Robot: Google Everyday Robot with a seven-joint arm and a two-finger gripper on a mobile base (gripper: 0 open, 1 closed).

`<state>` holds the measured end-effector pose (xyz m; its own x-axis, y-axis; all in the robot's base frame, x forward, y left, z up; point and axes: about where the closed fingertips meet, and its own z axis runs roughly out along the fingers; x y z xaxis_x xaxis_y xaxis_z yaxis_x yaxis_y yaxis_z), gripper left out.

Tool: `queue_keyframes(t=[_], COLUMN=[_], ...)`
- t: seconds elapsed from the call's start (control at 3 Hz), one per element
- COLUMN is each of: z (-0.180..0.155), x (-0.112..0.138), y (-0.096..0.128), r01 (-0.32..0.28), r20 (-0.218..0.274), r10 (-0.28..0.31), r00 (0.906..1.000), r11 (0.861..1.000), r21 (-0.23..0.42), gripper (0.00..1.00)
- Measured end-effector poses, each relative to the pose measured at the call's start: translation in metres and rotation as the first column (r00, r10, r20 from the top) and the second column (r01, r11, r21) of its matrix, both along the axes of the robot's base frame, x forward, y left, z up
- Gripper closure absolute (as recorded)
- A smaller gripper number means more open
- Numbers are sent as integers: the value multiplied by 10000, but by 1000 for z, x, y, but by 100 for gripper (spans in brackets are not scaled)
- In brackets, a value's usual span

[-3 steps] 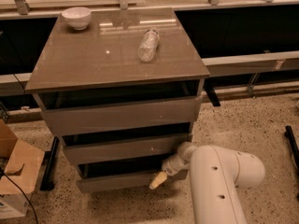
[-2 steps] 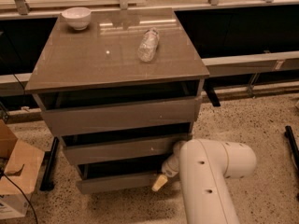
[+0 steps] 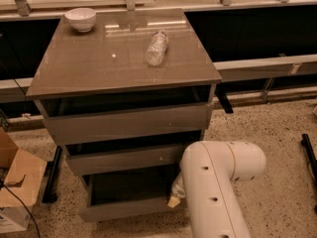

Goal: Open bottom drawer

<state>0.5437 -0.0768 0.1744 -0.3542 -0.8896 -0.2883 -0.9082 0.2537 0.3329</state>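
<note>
1. While the bottom drawer [image 3: 130, 210] stands pulled out beneath the middle drawer [image 3: 124, 158], its grey inside shows.
2. The hand [image 3: 174, 199] sits at the bottom drawer's right front corner; whether it grips cannot be told.
3. A bowl [image 3: 80, 19] and a lying bottle [image 3: 156, 47] rest on the worktop [image 3: 94, 63].

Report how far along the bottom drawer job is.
Done: the bottom drawer stands out from the cabinet, its grey interior showing below the middle drawer. In hand: the gripper sits at the bottom drawer's right end, by its front edge. Left: perhaps a further pull, since the back of the interior lies under the middle drawer, then backing the gripper away.
</note>
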Motion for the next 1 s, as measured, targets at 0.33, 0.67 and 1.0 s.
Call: queue_keyframes(t=[0.33, 0.67, 1.0], z=[-2, -5, -8], x=[-31, -56, -72], y=[2, 5, 9], r01=[220, 535, 850], r20=[-314, -706, -983], r10=[-211, -495, -775], r00=[9993, 9963, 9921], r11=[9993, 9969, 9936], r21=[296, 569, 745], gripper=[69, 45, 22])
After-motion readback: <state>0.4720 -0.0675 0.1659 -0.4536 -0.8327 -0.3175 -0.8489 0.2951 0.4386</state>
